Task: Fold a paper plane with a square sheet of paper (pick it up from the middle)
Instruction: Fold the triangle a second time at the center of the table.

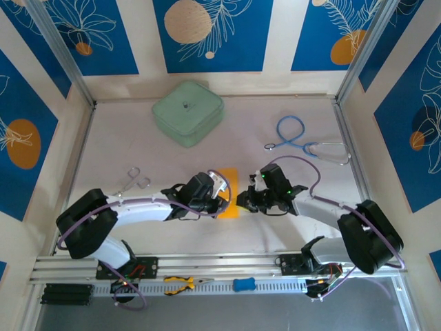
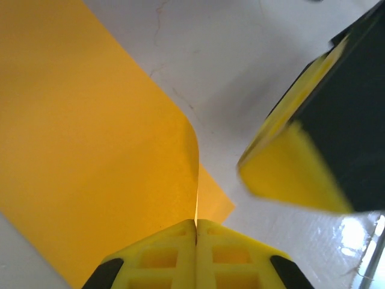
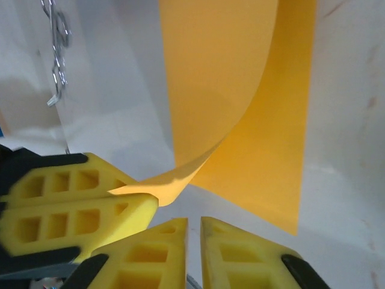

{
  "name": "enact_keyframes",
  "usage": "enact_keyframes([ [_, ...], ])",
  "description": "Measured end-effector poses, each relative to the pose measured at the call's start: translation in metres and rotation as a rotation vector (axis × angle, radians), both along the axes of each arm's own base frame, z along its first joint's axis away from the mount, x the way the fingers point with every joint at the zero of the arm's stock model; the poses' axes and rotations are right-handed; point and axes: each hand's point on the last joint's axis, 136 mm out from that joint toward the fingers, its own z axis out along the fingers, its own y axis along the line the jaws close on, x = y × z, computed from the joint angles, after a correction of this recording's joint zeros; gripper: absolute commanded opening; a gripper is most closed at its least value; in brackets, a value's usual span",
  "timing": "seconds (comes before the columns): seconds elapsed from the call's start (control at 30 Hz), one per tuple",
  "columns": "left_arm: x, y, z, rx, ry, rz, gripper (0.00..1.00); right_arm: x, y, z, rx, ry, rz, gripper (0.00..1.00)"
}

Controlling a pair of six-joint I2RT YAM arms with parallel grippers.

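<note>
Off to the left of the left fingers lies one pair of steel forceps (image 1: pixel 134 181) on the table (image 1: pixel 275 234), and well beyond the fingertips sits one mint-green case (image 1: pixel 187 112). The left gripper (image 2: pixel 196 232) has its yellow pads pressed together on an edge of the square sheet of paper (image 2: pixel 90 150). The pinched edge is lifted and curls over, while the rest of the sheet lies flat just ahead of the fingertips. There is one sheet, and it lies between the two grippers. The right gripper (image 3: pixel 194 226) faces it from the other side, just beside the left pads, with its fingers almost together and nothing between them. One blue stethoscope (image 1: pixel 303 141) lies well beyond the right fingers, and one pair of yellow-handled pliers (image 1: pixel 182 283) rests behind both arms on the rail. This looks like the first fold, with one edge being brought over. No crease is visible, so the task appears to be at an early stage. The next move probably calls for carrying the lifted edge across squarely, with the right fingers pressing the bend flat.
</note>
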Motion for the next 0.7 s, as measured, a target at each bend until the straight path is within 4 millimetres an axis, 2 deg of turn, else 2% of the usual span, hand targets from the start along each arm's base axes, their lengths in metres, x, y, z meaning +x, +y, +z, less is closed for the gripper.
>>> enact_keyframes([
  [0.23,-0.001,-0.002,0.002,-0.024,0.021,-0.003,0.08,-0.001,0.010,-0.016,-0.003,0.036,0.011,0.10],
  [0.7,0.007,0.004,0.000,-0.018,0.021,-0.001,0.18,0.007,0.015,-0.019,0.015,0.024,0.000,0.09],
])
